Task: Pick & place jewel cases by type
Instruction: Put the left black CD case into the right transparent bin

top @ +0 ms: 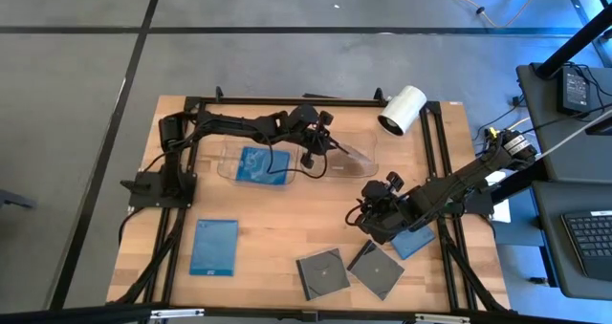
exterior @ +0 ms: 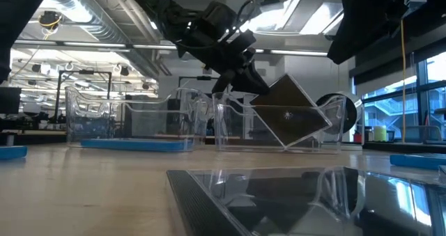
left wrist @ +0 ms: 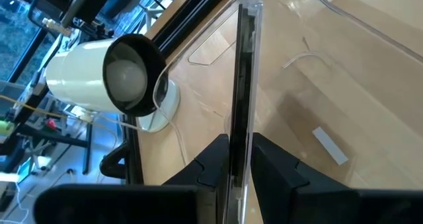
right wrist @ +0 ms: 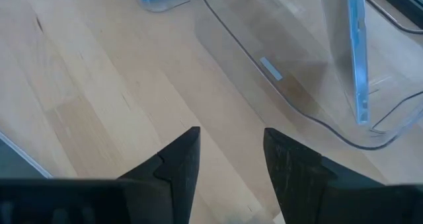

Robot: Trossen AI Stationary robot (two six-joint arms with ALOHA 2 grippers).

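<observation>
A dark jewel case (exterior: 293, 118) stands on one corner inside the right clear tray (top: 356, 160), and my left gripper (left wrist: 241, 159) is shut on it. The left clear tray (top: 229, 162) holds a blue jewel case (top: 256, 163) lying flat. Flat on the table lie a blue case (top: 213, 246), two dark cases (top: 322, 271) (top: 375, 269) and another blue case (top: 413, 240), which is partly under my right arm. My right gripper (top: 368, 214) hovers open over bare wood near the front right, with nothing between its fingers (right wrist: 178, 161). My left gripper pinches the dark case's two flat faces between its two fingers, at the case's upper left edge (left wrist: 239, 128). The fingers slant down from the table's left. The case stands on edge and tilted, with its lowest corner (exterior: 286, 147) on the right tray's floor.
A white cylinder (top: 402, 109) with a dark open end lies at the far right of the table, just beyond the right tray. Black frame rails (top: 435, 152) run along the table's sides. Bare wood shows between the trays and the loose cases.
</observation>
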